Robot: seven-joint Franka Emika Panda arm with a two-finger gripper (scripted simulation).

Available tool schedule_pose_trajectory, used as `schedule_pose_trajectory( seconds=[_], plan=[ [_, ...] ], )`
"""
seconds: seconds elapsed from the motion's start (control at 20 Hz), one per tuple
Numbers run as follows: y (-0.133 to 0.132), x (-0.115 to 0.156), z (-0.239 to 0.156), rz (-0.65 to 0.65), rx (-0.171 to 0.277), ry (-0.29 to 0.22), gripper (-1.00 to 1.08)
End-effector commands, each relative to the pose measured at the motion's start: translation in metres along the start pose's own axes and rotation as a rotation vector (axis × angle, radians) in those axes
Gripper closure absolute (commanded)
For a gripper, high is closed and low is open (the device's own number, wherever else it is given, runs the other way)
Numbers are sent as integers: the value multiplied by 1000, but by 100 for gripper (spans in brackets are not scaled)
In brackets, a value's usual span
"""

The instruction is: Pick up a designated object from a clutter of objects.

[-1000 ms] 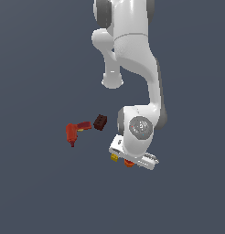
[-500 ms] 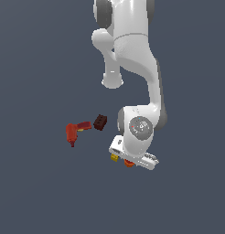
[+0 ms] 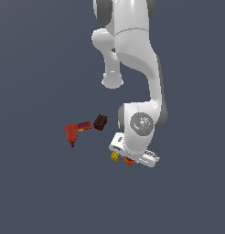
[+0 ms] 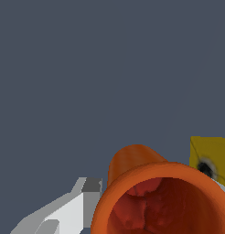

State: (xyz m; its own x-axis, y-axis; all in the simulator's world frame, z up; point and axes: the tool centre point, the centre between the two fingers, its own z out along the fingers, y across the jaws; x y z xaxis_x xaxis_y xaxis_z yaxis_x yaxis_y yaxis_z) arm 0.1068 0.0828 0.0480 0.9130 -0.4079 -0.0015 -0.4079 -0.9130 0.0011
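The orange cup (image 4: 160, 201) fills the near part of the wrist view with its hollow mouth facing the camera. It sits between my fingers, and one white finger (image 4: 71, 212) presses against its rim. In the exterior view the cup (image 3: 129, 160) peeks out just under my hand. My gripper (image 3: 131, 158) is low over the floor and closed around it. The yellow cube (image 4: 210, 157) lies right beside the cup, and in the exterior view the cube (image 3: 115, 156) shows at the hand's left.
The red power drill (image 3: 74, 131) and the dark brown studded block (image 3: 100, 122) lie to the exterior view's left of the hand, apart from it. The white arm (image 3: 132, 50) rises above the hand.
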Motion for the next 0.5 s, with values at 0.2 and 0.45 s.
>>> schedule_pose_trajectory(
  seconds=[0.2, 0.45],
  plan=[
    [2, -16, -27, 0, 1, 2, 108],
    [6, -36, -58, -1, 1, 1, 108]
  ],
)
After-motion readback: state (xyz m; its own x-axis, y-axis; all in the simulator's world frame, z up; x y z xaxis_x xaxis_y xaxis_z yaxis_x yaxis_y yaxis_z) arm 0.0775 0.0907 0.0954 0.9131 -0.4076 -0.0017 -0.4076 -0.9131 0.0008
